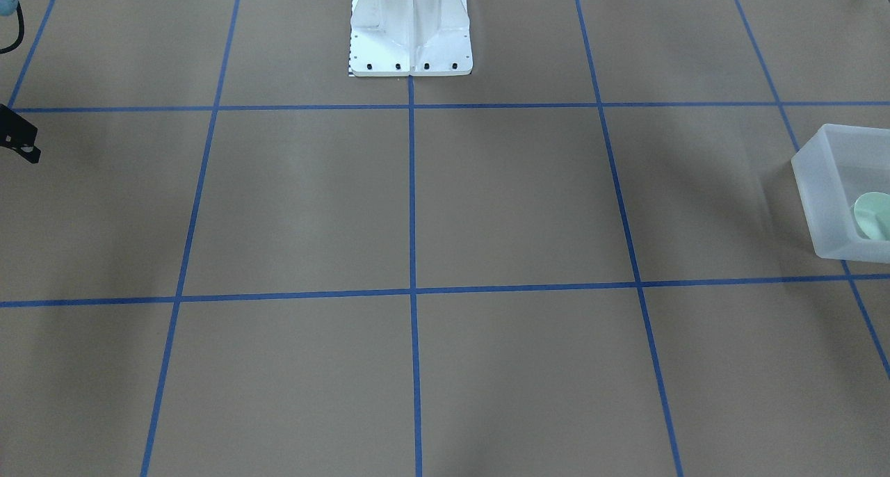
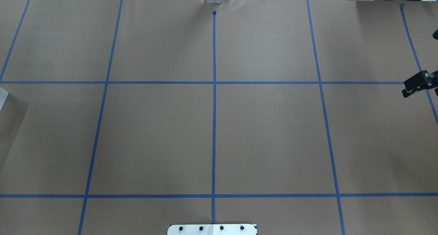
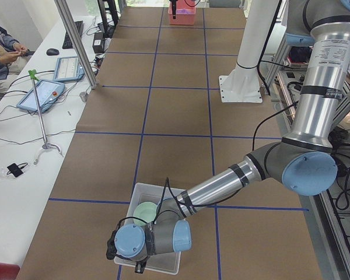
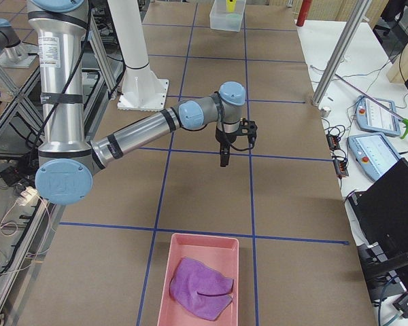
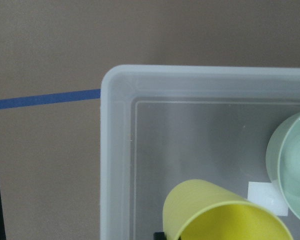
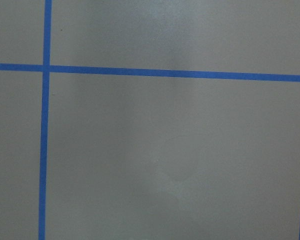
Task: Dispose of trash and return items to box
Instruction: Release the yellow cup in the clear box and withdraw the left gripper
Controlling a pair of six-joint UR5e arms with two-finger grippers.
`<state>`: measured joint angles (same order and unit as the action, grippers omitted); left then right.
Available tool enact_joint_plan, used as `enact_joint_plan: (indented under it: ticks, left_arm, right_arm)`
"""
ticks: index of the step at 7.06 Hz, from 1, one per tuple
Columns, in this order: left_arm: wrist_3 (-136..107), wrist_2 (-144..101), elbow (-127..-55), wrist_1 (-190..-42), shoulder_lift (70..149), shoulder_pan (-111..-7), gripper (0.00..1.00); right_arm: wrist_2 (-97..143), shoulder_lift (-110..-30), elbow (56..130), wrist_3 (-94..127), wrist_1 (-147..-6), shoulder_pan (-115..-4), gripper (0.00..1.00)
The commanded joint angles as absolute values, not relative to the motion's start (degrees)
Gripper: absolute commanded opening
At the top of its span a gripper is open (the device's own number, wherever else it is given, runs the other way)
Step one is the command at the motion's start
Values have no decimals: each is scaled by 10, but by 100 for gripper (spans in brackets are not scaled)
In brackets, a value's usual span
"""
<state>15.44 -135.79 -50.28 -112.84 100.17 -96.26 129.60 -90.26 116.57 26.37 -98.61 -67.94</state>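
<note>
The frosted-white box (image 5: 115, 150) stands at the table's left end, seen at the right of the front view (image 1: 827, 185) and in the left side view (image 3: 163, 265). The pale teal bowl (image 5: 292, 170) lies in it (image 1: 872, 216). My left gripper (image 5: 215, 235) hangs over the box, shut on a yellow cup (image 5: 225, 215); only one dark fingertip (image 5: 160, 234) shows beside the cup. My right gripper (image 2: 409, 90) hangs above bare paper near the table's right end, fingers apart and empty (image 4: 223, 157).
A pink bin (image 4: 200, 275) holding a purple cloth (image 4: 198, 287) stands at the table's right end. The table is covered in brown paper with a blue tape grid (image 2: 214, 125). The white robot pedestal (image 1: 410, 32) stands at mid-table.
</note>
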Motion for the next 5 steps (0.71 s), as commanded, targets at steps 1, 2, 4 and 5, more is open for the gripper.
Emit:
enact_joint_plan:
  ticks: [1,2,4,5]
  left_arm:
    - [143,-1358,-501,-1132,1001,-951,0]
    - [143,-1358,-500,-1131,1001,-949,0]
    - [142,-1358,-499,-1130,1001,-943,35]
    - [145,-1358,-500,-1131,1001,-941,87]
  right_arm:
    - [1296,-903,1165,264,-986,-679,100]
    - [1296,-903,1165,264,-986,-678,100]
    - [1296,-903,1165,264,-986,-677,100]
    - [1296,-903,1165,264,-986,-677,100]
